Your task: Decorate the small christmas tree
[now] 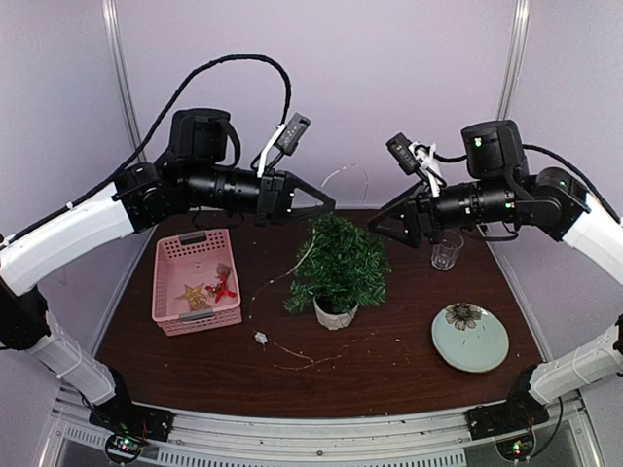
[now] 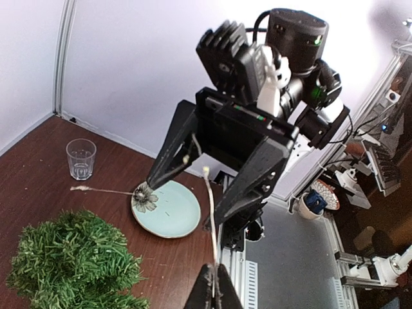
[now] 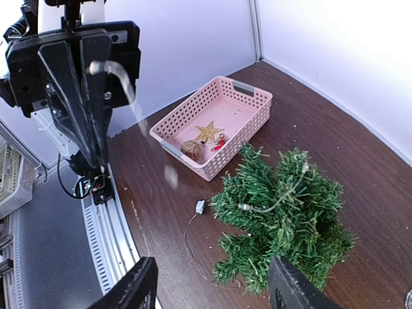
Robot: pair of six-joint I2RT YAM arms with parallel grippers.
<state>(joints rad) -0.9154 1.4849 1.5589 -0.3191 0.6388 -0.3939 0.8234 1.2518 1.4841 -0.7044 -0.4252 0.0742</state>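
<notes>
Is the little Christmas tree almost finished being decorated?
Not yet, it's just started. Done: part of the light string is picked up, but not yet on the small christmas tree. In hand: the left end effector is shut on that string; the right end effector is open. Left: the rest trails on the table, and the gold star and red ornament sit in the pink basket.

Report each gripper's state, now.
Left gripper: shut on the thin white wire.
Right gripper: open, holding nothing.
</notes>
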